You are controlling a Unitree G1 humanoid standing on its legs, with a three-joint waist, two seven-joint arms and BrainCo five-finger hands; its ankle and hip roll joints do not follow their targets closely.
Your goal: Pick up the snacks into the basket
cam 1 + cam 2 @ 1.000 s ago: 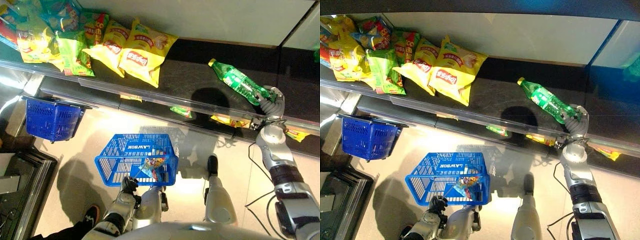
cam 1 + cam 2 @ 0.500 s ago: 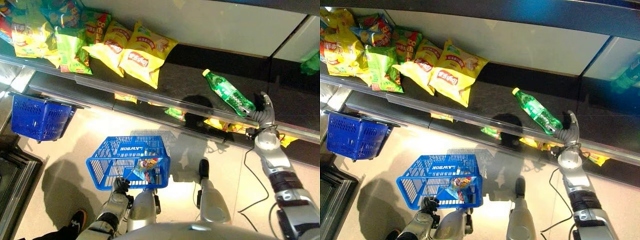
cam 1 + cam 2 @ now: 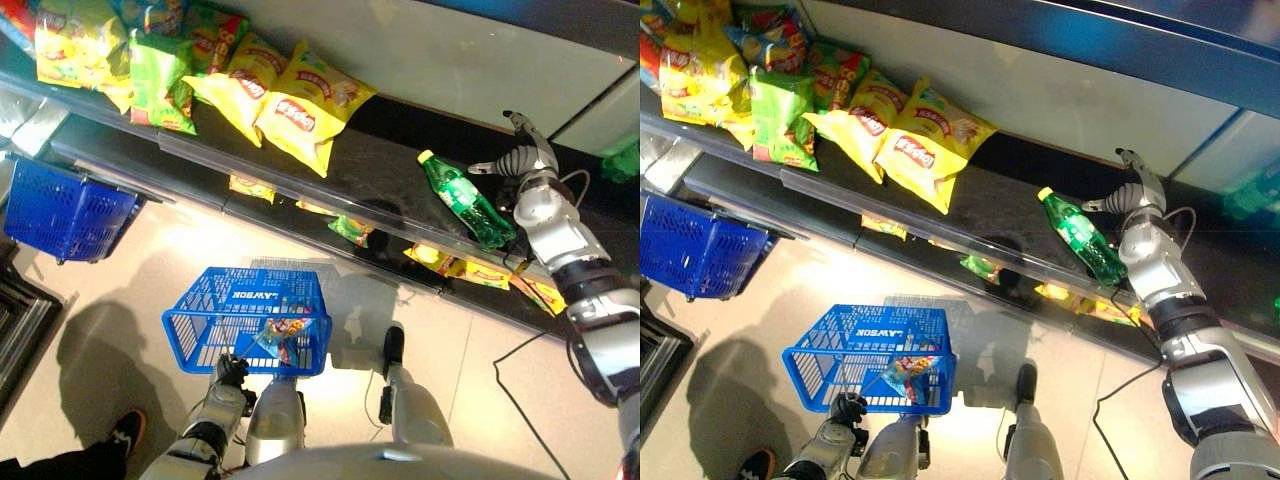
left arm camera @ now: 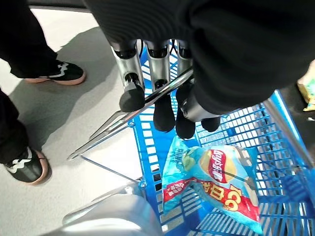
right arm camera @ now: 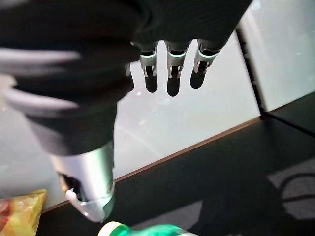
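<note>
A green bottle (image 3: pixel 465 200) lies on the dark shelf (image 3: pixel 380 160), cap toward the back. My right hand (image 3: pixel 520 155) hovers just right of its cap end, fingers straight and open, holding nothing; its wrist view has the bottle's cap (image 5: pixel 115 228) just below the thumb. Low down, my left hand (image 4: pixel 157 93) is shut on the metal handle (image 4: pixel 133 110) of a blue basket (image 3: pixel 245 300). A light-blue and red snack bag (image 4: pixel 216 182) lies inside the basket. Yellow chip bags (image 3: pixel 305 115) lie further left on the shelf.
Green and yellow snack bags (image 3: pixel 150 75) crowd the shelf's left end. Small packets (image 3: pixel 350 228) sit on the lower shelf. A second blue basket (image 3: pixel 65 210) hangs at the left. A person's shoes (image 4: pixel 64 73) stand beside my basket.
The view has shifted. My right hand has left the bottle's bottom end and moved toward the back of the shelf, beside the cap end. The left hand keeps its hold on the basket.
</note>
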